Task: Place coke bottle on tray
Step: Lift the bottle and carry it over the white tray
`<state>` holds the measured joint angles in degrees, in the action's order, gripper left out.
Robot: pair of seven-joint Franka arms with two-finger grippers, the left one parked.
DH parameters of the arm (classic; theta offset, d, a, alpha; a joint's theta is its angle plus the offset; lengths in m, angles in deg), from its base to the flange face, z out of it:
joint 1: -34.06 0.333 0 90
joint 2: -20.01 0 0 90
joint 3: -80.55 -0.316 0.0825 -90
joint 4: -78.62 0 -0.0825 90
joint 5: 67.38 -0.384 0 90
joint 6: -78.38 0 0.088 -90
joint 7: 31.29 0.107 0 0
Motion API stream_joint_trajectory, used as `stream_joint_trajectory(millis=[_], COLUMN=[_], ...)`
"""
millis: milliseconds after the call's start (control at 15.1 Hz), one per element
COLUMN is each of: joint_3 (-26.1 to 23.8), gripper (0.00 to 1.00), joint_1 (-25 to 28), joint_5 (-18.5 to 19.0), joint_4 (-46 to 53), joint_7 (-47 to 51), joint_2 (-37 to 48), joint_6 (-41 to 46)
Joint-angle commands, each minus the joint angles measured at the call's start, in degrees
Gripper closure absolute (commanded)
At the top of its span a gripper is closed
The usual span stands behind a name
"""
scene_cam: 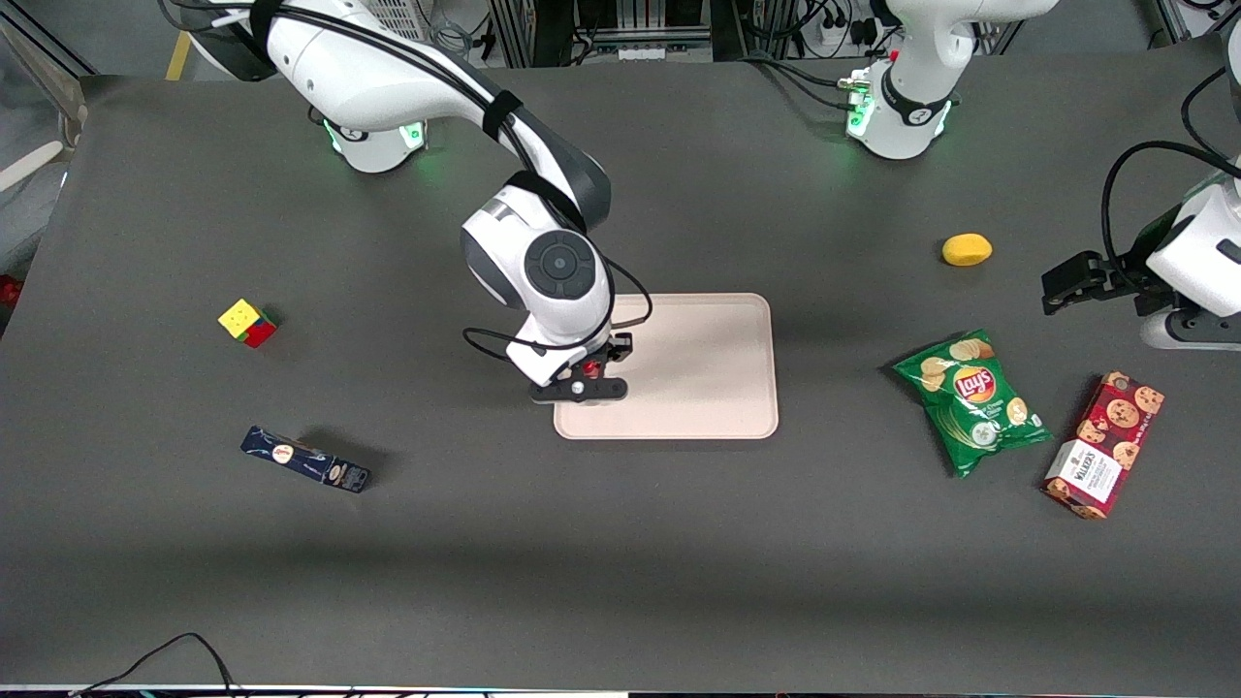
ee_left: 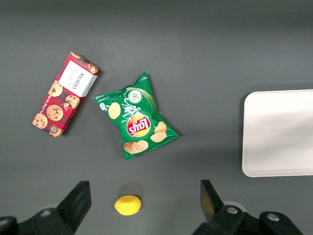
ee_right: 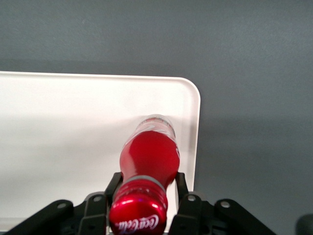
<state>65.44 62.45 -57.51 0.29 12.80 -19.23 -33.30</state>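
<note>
The coke bottle [ee_right: 149, 156], small and red with a red cap and white script, stands upright between the fingers of my right gripper [ee_right: 146, 183], which is shut on it just below the cap. Its clear base is over the pale pinkish-beige tray [ee_right: 63, 127], close to a rounded corner; I cannot tell whether it touches the tray. In the front view the gripper [scene_cam: 588, 373] is over the tray's [scene_cam: 698, 368] edge toward the working arm's end, near the corner closest to the camera, with only the red cap [scene_cam: 589, 367] showing. Part of the tray shows in the left wrist view [ee_left: 279, 132].
A Rubik's cube [scene_cam: 248, 322] and a dark blue oblong box [scene_cam: 305, 460] lie toward the working arm's end. A green chip bag [scene_cam: 972, 399], a red cookie box [scene_cam: 1104, 444] and a yellow lemon [scene_cam: 967, 249] lie toward the parked arm's end.
</note>
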Motion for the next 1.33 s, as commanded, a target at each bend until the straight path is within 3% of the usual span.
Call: stream_joint_trajectory(millis=[0, 464, 530, 596, 1259], joint_3=[-0.54, -0.54, -0.54, -0.54, -0.54], gripper=[1.00, 1.00, 0.60, 0.01, 0.00], joint_1=[0.00, -0.09, -0.09, -0.09, -0.18], joint_5=[1.47, 1.47, 1.38, 1.47, 1.47], joint_4=[-1.47, -1.65, -1.65, -1.65, -1.30], joint_7=[1.62, 1.62, 1.62, 1.44, 1.01], joint_2=[-0.65, -1.36, -1.36, -1.27, -0.13], joint_6=[-3.01, -3.99, -3.99, -3.99, -3.55])
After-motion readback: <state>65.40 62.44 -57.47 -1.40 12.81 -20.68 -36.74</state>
